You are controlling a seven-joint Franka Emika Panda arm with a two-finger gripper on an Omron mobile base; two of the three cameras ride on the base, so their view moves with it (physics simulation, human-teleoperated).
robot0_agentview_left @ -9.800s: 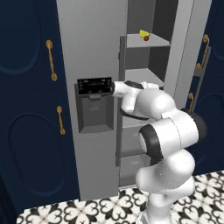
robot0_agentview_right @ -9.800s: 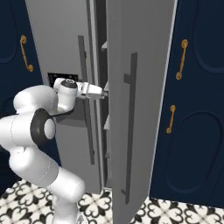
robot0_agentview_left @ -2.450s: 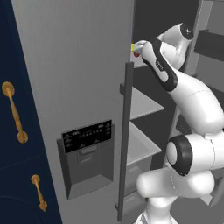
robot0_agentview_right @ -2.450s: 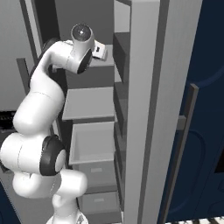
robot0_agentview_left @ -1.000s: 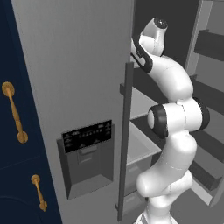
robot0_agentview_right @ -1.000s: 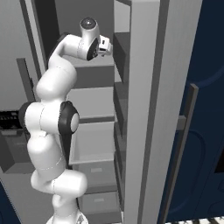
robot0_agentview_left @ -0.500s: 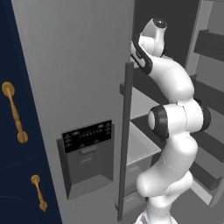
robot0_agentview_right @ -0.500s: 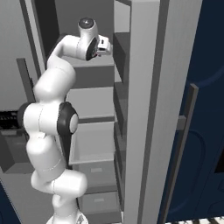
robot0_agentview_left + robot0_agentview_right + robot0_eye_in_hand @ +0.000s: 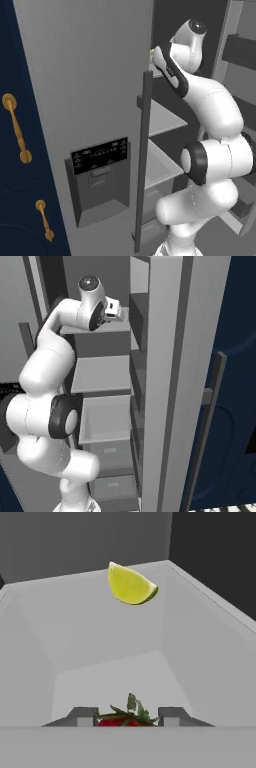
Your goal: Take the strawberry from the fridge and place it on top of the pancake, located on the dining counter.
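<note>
— Gripper (image 9: 128,718) first: what is it doing?

— Its two dark fingertips (image 9: 84,716) sit close on either side of the strawberry (image 9: 125,718), pinching it. A red body and a green leafy top show between them, low in the hand view.

— Where is the berry, then?

— Inside the fridge (image 9: 85,100), in a pale grey bin (image 9: 100,642) on an upper shelf. A yellow lemon wedge (image 9: 131,585) lies against the bin's far wall, well apart from the strawberry.

— What differs from earlier?

— A second ago the arm (image 9: 200,100) was already reaching high into the open fridge, and its elbow sits lower in both base views now. Another change is at the jaws, which have drawn in from wide apart to this narrow grip. A couple of seconds back the arm was bent differently, with the hand at the shelf's front edge and a speck of yellow and red beside it. Nearly ten seconds ago the base stood farther back, the arm held low by the dispenser panel (image 9: 100,155).

— Any writing or brand marks?

— The dark dispenser panel carries rows of small pale marks, too tiny to read. In the left base view, navy cabinet doors (image 9: 15,200) with brass handles (image 9: 16,129) flank the fridge.
</note>
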